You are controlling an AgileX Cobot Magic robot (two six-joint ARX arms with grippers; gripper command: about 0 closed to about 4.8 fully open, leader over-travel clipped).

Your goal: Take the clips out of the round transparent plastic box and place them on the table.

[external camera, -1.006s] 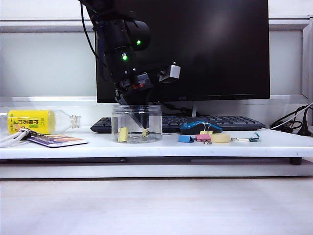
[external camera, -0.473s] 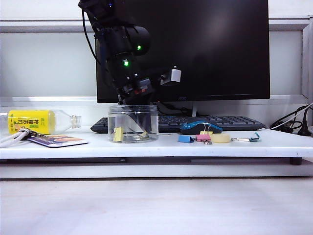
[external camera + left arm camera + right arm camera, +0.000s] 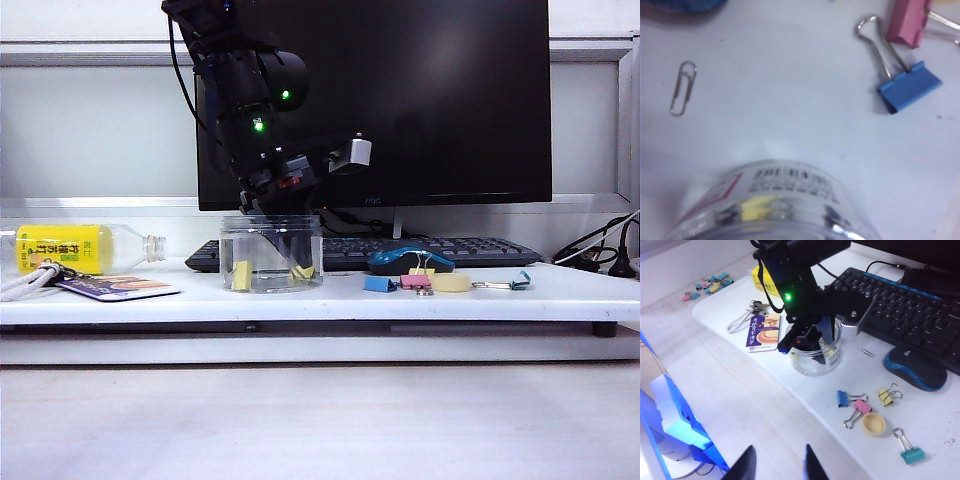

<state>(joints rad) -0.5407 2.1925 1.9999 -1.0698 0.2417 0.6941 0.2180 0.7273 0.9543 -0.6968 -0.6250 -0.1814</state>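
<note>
White desk, centre-left of frame: left tool down inside round transparent plastic box, grip unreadable; right tool part open, off the desk; pinch yellow clip squarely, then lift straight up.

The table before me is a long white board with a thick front edge. At its left end lie a clear bottle with a yellow label on its side, a key ring with cord and a printed card. Near the middle stands the round transparent plastic box, upright. Behind it sit a black keyboard and the monitor stand. To the right rests a blue-and-black mouse. In front of the mouse lie a blue clip, a pink clip, a pale-yellow tape roll and a teal clip, and one pale-yellow clip beside the mouse. A wire paperclip lies between box and mouse.
</note>
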